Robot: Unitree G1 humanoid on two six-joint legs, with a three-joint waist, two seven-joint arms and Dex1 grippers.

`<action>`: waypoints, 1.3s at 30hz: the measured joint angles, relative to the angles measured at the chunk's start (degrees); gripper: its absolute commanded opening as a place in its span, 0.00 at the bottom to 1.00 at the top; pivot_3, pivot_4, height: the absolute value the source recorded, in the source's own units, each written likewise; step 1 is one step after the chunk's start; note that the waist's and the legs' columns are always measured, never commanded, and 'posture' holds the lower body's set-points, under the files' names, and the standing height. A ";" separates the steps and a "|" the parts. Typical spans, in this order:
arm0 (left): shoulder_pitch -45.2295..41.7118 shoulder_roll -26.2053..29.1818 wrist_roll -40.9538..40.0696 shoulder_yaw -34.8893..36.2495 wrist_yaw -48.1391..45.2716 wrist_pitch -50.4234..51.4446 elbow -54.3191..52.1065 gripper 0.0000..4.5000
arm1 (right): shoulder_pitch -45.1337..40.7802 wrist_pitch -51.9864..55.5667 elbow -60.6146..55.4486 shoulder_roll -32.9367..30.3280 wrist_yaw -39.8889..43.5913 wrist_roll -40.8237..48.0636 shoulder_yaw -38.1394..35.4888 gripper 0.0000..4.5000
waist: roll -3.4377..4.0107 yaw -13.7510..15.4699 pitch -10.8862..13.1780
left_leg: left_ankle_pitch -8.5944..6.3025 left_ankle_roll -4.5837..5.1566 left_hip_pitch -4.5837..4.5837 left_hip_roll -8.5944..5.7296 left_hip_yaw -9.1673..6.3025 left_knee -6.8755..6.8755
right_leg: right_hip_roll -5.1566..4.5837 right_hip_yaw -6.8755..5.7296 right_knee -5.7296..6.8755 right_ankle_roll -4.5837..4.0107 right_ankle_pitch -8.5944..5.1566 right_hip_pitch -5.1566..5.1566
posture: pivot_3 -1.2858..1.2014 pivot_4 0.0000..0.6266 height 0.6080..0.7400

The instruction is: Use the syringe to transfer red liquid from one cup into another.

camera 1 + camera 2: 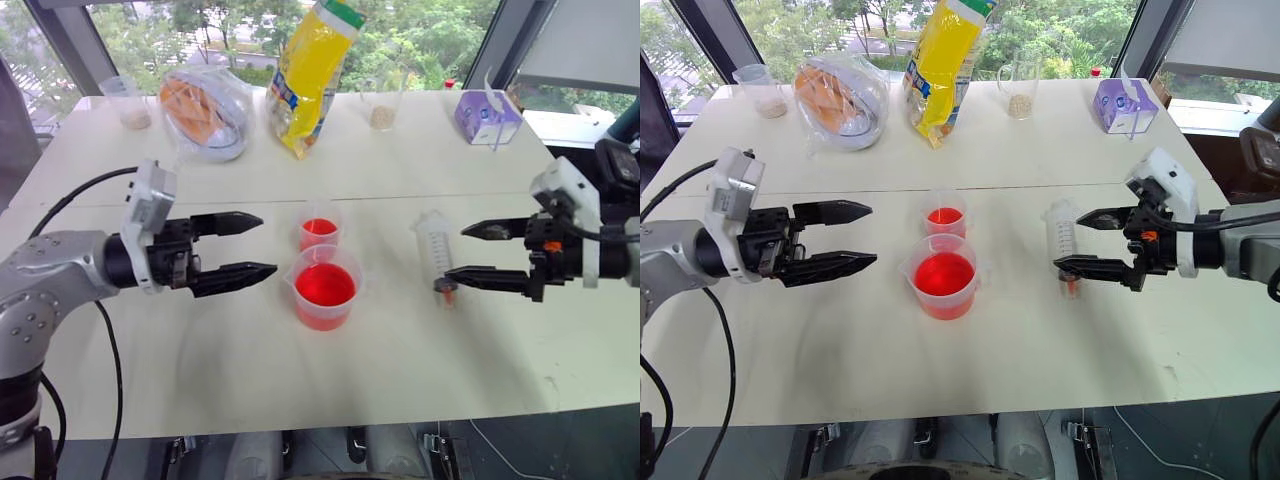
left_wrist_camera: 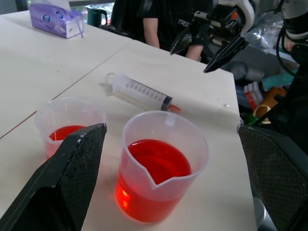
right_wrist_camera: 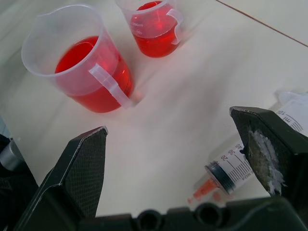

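Note:
The syringe (image 1: pixel 436 247) lies flat on the white table, reddish tip (image 3: pixel 206 188) toward the front edge. My right gripper (image 1: pixel 455 253) hovers open well above it, fingers pointing left, the near finger over the tip. The larger spouted beaker (image 1: pixel 324 290) holds red liquid (image 1: pixel 325 284) at the table's middle. Just behind it stands the smaller cup (image 1: pixel 320 228), with a little red liquid in it too. My left gripper (image 1: pixel 268 243) is open to their left, pointing right at them, with nothing between its fingers (image 2: pixel 72 163).
At the back stand a yellow bag (image 1: pixel 310 75), a clear bag of orange goods (image 1: pixel 205 108), two cups of beige grains (image 1: pixel 128 100) (image 1: pixel 382 108) and a purple box (image 1: pixel 487 115). A person in dark clothes (image 2: pixel 159 19) sits beyond the table's right side.

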 measured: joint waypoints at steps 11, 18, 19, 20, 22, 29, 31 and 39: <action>-3.41 -1.51 0.36 -1.20 -0.34 -0.77 2.85 1.00 | -0.79 0.66 1.02 0.05 -2.64 -0.73 1.15 0.99 | 0.00 -0.03 0.00 | 0.00 0.00 0.00 0.00 0.01 0.01 | 0.00 0.01 0.01 0.04 0.02 0.01 | 0.52 0.24 1.00; -2.93 -1.75 1.46 -1.60 -0.37 -1.38 2.70 1.00 | -9.61 6.70 5.96 1.55 -7.08 -1.89 9.61 0.99 | 0.00 -0.19 0.00 | 0.01 -0.02 0.03 0.00 0.01 0.01 | 0.00 0.02 0.03 0.00 0.01 0.00 | 0.52 0.24 1.00; -2.98 -1.91 1.54 -1.74 -0.34 -1.39 2.72 1.00 | -11.96 8.23 7.40 2.67 -7.92 -2.21 10.96 0.99 | 0.00 -0.20 0.00 | 0.01 -0.02 0.04 0.00 0.01 0.03 | 0.00 0.03 0.03 -0.01 0.01 0.01 | 0.52 0.24 1.00; -3.11 -2.23 1.57 -2.01 -0.36 -1.45 2.64 1.00 | -13.96 9.74 8.89 3.54 -8.88 -2.69 12.32 0.99 | 0.00 -0.17 0.00 | 0.01 -0.02 0.03 -0.01 0.02 0.03 | 0.00 0.04 0.03 -0.01 0.02 0.00 | 0.52 0.24 1.00; -3.15 -2.49 2.21 -2.54 -0.48 -2.03 2.80 1.00 | -19.63 13.62 13.20 6.58 -11.68 -4.41 15.88 0.99 | -0.02 -0.22 -0.01 | 0.02 -0.02 0.03 -0.01 0.03 0.03 | 0.00 0.05 0.04 -0.03 0.02 -0.01 | 0.52 0.24 1.00; -3.34 -4.05 3.69 -3.77 -0.17 -3.68 2.68 1.00 | -31.51 23.24 27.51 16.21 -19.97 -12.18 24.25 0.99 | -0.02 -0.09 -0.01 | 0.02 -0.01 -0.03 -0.03 0.04 0.02 | 0.00 0.04 0.03 0.15 0.12 -0.03 | 0.52 0.24 1.00; -3.11 -4.37 4.08 -3.78 0.31 -4.01 2.69 1.00 | -34.28 26.34 32.98 19.96 -22.48 -14.40 24.28 0.99 | -0.02 -0.16 -0.01 | 0.02 -0.01 -0.03 -0.04 0.07 0.02 | 0.00 0.04 0.03 0.16 0.13 -0.03 | 0.52 0.24 1.00; -1.50 -6.28 4.56 -3.78 2.30 -5.06 0.99 1.00 | -37.75 26.15 42.05 26.11 -26.42 -21.01 28.72 0.99 | -0.02 -0.24 -0.01 | 0.01 0.00 -0.03 -0.04 0.06 0.01 | 0.01 0.03 0.05 0.17 0.14 -0.03 | 0.52 0.24 1.00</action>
